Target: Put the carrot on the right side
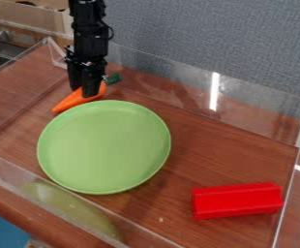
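Note:
The small orange carrot [70, 101] lies on the wooden table at the back left, just beyond the far-left rim of the green plate [104, 147]. It is tilted, with its thin tip pointing to the near left. My black gripper [85, 87] points straight down over the carrot's thicker, stem end. Its fingers are shut on that end and the green stem shows to their right.
A red rectangular block [238, 200] lies at the front right. Low clear plastic walls [218, 92] ring the wooden table [230, 145]. Cardboard boxes [17, 19] stand behind the back left corner.

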Available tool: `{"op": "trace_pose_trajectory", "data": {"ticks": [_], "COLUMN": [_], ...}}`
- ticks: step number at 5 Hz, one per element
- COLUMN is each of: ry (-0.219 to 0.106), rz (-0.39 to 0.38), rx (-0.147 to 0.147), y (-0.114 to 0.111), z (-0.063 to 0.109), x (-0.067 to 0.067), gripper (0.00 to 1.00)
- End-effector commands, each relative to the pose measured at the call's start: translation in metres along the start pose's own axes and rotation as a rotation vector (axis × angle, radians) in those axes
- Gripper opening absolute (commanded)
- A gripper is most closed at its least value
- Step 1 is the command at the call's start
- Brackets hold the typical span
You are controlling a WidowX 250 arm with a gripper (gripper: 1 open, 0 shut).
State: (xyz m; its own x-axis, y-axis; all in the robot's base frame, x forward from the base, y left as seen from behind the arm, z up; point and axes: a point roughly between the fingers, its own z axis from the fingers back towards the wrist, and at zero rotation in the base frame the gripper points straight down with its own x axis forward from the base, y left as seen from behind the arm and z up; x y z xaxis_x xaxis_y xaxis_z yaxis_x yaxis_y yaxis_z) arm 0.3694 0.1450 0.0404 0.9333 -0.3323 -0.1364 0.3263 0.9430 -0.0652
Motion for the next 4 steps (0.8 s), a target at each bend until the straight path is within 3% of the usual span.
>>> {"op": "trace_pose_trajectory", "data": {"ticks": [1,3,4], "ry": [-0.034,-0.033,-0.035], "rz": [-0.029,-0.077,-0.074], "rx": [0.031,0.024,0.017], "y": [0.0075,0.0069,0.0125], "z": [0.0246,0.0302,0.0229], "x": [-0.0005,-0.0062,-0.0038], "gripper": [0.00,0.00,0.00]}}
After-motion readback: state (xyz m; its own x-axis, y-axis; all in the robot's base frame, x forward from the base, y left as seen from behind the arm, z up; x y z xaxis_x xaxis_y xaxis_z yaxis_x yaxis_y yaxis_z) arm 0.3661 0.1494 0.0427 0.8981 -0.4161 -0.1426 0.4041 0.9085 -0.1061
